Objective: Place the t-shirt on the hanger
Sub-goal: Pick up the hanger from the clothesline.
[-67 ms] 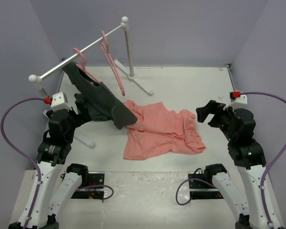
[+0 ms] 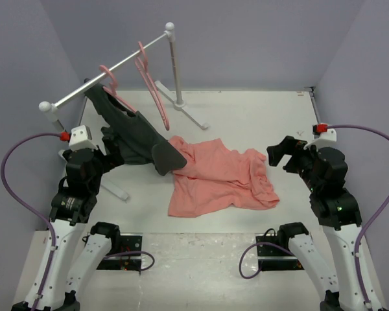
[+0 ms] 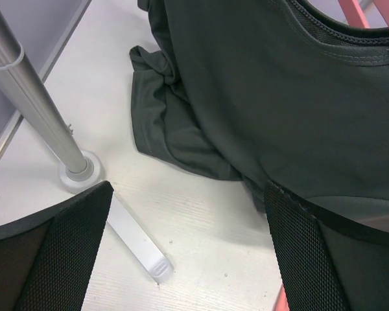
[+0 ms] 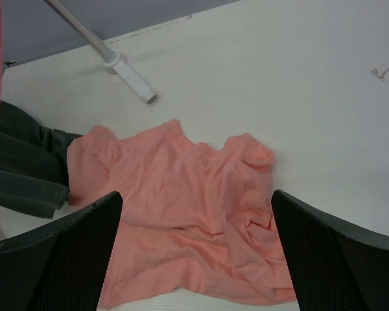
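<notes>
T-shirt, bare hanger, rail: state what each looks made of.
T-shirt: soft knit fabric, probably cotton jersey, in matte salmon; it lies in limp creases. Hanger: likely plastic, thin and smooth pink, with curves that look moulded. Rail: seems to be a metal tube, pale with a satin sheen, though coated plastic cannot be ruled out.

Your left arm (image 2: 78,184) stood bent upward, its wrist tipped forward and inward, and the left jaws were spread wide. Your right arm (image 2: 329,184) mirrored that pose on the opposite side, the right jaws likewise parted wide.
</notes>
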You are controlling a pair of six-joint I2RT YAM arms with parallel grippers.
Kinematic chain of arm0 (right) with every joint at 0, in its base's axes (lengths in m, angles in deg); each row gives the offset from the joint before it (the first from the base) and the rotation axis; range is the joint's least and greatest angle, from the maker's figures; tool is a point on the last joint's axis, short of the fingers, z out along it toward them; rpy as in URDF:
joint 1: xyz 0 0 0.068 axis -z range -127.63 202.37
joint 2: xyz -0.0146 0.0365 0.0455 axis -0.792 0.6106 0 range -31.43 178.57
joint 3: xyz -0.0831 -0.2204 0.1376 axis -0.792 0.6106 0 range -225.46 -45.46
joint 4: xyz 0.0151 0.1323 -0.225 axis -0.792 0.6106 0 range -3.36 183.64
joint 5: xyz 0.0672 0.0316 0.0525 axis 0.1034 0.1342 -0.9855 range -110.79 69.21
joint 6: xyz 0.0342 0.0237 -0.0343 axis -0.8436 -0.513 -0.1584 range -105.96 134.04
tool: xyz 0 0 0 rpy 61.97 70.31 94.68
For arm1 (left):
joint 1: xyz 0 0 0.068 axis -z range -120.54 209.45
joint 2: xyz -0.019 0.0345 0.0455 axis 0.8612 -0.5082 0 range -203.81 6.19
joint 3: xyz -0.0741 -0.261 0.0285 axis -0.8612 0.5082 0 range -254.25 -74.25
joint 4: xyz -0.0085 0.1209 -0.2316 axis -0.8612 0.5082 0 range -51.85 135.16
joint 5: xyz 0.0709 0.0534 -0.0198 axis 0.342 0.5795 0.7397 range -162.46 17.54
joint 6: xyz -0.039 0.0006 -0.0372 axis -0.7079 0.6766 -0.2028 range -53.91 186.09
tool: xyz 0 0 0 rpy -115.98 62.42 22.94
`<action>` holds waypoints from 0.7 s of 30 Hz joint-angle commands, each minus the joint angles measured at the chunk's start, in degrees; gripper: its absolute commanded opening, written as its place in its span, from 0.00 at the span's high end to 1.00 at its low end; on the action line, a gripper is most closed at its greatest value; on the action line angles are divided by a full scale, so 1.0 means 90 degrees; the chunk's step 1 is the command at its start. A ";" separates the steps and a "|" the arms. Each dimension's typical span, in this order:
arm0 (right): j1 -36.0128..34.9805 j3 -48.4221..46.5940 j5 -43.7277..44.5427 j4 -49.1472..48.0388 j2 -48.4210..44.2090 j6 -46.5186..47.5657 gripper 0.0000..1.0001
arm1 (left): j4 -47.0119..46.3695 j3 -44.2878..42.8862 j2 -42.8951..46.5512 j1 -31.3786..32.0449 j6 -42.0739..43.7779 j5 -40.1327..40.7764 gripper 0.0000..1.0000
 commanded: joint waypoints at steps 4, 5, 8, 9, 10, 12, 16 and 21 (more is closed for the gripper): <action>-0.0029 0.0037 0.0152 -0.0362 -0.0162 -0.0094 0.01 | 0.0056 -0.0180 0.0072 0.0050 -0.0083 0.0065 0.00; -0.0029 0.0053 0.0113 -0.0388 -0.0172 -0.0084 0.01 | 0.0140 -0.0286 0.0062 0.0056 -0.0061 -0.0093 0.00; -0.0029 0.0082 -0.0010 -0.0470 -0.0201 -0.0042 0.01 | 0.0753 -0.1080 0.0023 0.0054 -0.0112 -0.0610 0.00; -0.0029 0.0095 -0.0225 -0.0502 -0.0214 -0.0017 0.01 | 0.0905 -0.1372 0.0048 0.0048 -0.0113 -0.1022 0.00; -0.0029 0.0112 -0.0335 -0.0539 -0.0224 -0.0010 0.01 | 0.0970 -0.1793 0.0105 0.0046 -0.0141 -0.1252 0.00; -0.0029 0.0131 -0.0508 -0.0589 -0.0224 -0.0019 0.01 | 0.0973 -0.2525 0.0007 0.0033 -0.0149 -0.1780 0.00; -0.0028 0.0074 -0.0798 -0.0673 -0.0069 -0.0088 0.01 | 0.0795 -0.3764 -0.1124 -0.0100 -0.0257 -0.2989 0.00; -0.0029 -0.0042 -0.0736 -0.0666 0.0434 0.0010 0.01 | 0.0588 -0.5467 -0.2721 0.0251 -0.0347 -0.2965 0.00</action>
